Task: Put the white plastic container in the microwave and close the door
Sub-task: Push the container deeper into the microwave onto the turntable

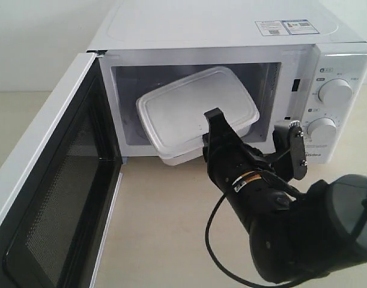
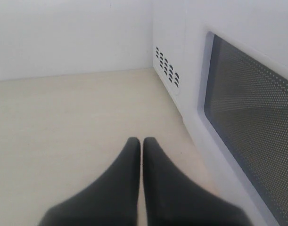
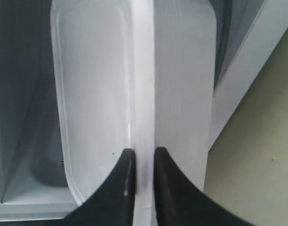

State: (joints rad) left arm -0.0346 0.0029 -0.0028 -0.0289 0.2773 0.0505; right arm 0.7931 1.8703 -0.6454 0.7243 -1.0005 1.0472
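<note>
Quick look at your setup: your right tool (image 1: 210, 135) is clamping the near rim of the white plastic container (image 1: 189, 105) - 1 finger is lying on top of the lid and the other is sitting under the edge. In the right wrist view the 2 dark fingers (image 3: 127, 179) are pinching that rim (image 3: 144, 94) between them, so it's closed on the tub, not gaping.

The container itself is sitting tilted in the mouth of the microwave (image 1: 231, 30). Its far end is inside the cavity, and its near corner is poking out past the front sill. It's hanging at an angle rather than lying flat on the cavity floor.

The door (image 1: 57, 198) is standing wide open, swung out to the left side of the exterior view, with its dark mesh window facing inward. On the right panel the 2 dials (image 1: 334, 91) are showing, and a sticker (image 1: 282, 27) is sitting on top of the microwave.

Your left tool (image 2: 141, 141) is hovering over the pale worktop (image 2: 63, 117) with its fingers pressed together and nothing between them - it's sitting just beside the door's outer face (image 2: 247, 117). The vent slots (image 2: 167, 66) on the microwave's side are showing beyond it.
</note>
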